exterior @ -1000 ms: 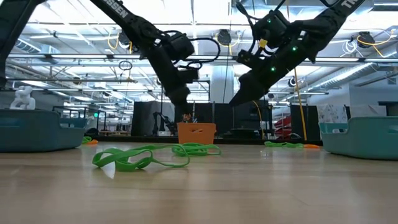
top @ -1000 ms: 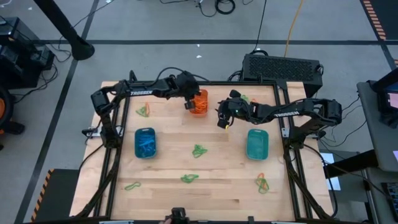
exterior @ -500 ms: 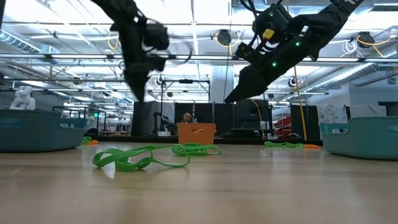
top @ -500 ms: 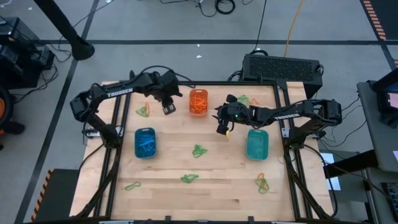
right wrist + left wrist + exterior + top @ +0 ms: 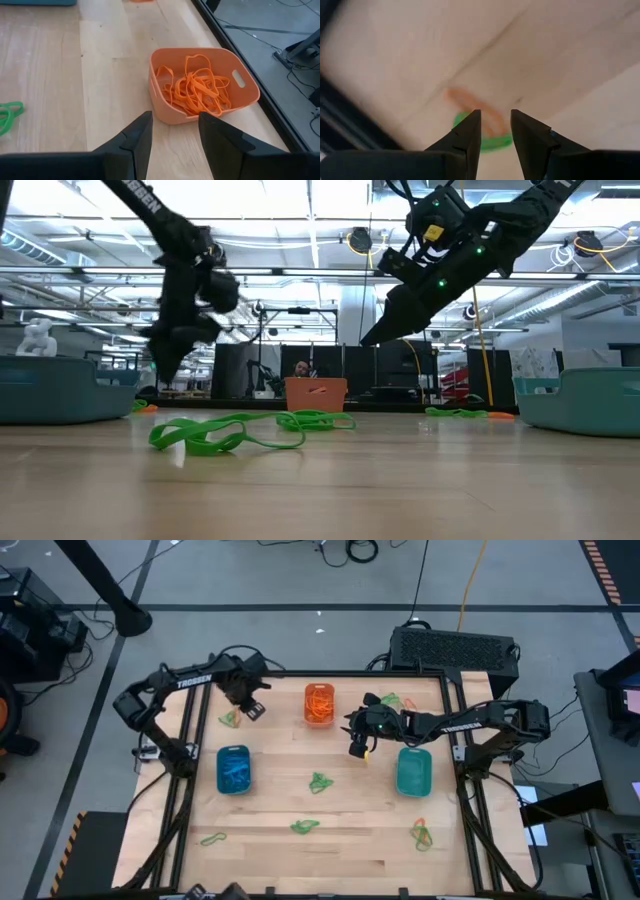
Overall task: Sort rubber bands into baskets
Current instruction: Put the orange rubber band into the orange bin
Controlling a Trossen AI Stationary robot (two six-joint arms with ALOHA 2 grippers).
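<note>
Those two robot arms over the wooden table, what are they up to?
They are sorting coloured rubber bands into baskets. The left gripper, open and empty, hangs above an orange and green tangle of bands near the table's far left. The right gripper hangs open mid-table beside the orange basket, which holds orange bands. The blue basket holds blue ones. More bands lie loose on the table.

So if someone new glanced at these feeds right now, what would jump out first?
Probably the orange basket at the table's far edge, heaped with orange rubber bands. Next, the left gripper, open and empty, above a mixed orange and green tangle in the far left corner. The right gripper hangs open mid-table, beside the orange basket.
</note>
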